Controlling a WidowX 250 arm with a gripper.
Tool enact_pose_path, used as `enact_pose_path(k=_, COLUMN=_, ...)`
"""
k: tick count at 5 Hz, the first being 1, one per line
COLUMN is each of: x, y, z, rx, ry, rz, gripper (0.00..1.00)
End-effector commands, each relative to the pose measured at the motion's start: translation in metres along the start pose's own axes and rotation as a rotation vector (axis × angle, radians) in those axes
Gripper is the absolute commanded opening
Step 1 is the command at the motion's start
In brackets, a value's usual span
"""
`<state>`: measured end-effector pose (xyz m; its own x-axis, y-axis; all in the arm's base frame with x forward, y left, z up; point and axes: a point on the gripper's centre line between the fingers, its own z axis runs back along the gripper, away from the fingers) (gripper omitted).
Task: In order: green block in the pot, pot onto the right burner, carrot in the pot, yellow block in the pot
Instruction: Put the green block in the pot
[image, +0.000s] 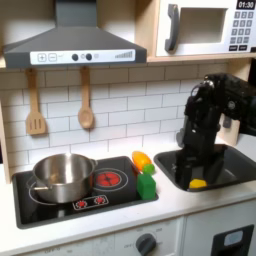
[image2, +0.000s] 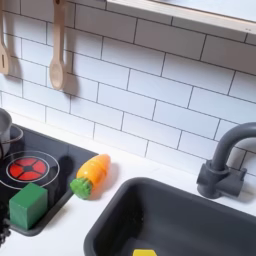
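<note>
The arm (image: 215, 110) reaches down over the sink (image: 232, 172) in the first exterior view, its gripper (image: 193, 158) hanging low at the basin's near-left part. The fingers (image: 188, 163) are dark against the dark basin and blurred together, so whether they are spread or closed I cannot tell; nothing seems to be held between them, though the picture is too soft to be sure.

The yellow block (image: 198, 184) lies on the sink floor just below the fingers and a little toward the first exterior view's right, apart from them as far as can be judged. In the second exterior view only a sliver of it (image2: 145, 252) shows at the bottom edge, inside the basin (image2: 200, 215), with the curved faucet (image2: 226, 160) standing at the sink's far right rim.

To the first exterior view's left of the fingers, on the counter strip between sink and stove, sits the carrot (image: 142, 160), and just in front of it the green block (image: 147, 185). (In the second exterior view the carrot (image2: 91, 174) lies tilted with its green tip toward the stove, and the green block (image2: 29, 205) rests on the stovetop's near corner.) Well to the left of the fingers, the pot (image: 62, 175) stands on the left burner, while the right burner (image: 108, 180) beside it is bare. Two wooden utensils (image: 85, 100) hang on the tiled wall above.
</note>
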<state>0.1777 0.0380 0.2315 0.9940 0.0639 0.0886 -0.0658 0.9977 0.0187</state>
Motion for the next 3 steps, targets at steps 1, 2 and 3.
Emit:
enact_pose_path(k=1, x=0.03, y=0.019, z=-0.008, rx=-0.043, ry=-0.023, rz=0.017, gripper=1.0)
enact_pose_path(k=2, x=0.044, y=0.023, z=-0.012, rx=-0.054, ry=-0.037, rz=0.012, gripper=1.0)
enact_pose_path(k=3, x=0.056, y=0.024, z=-0.017, rx=-0.066, ry=-0.049, rz=-0.008, gripper=1.0)
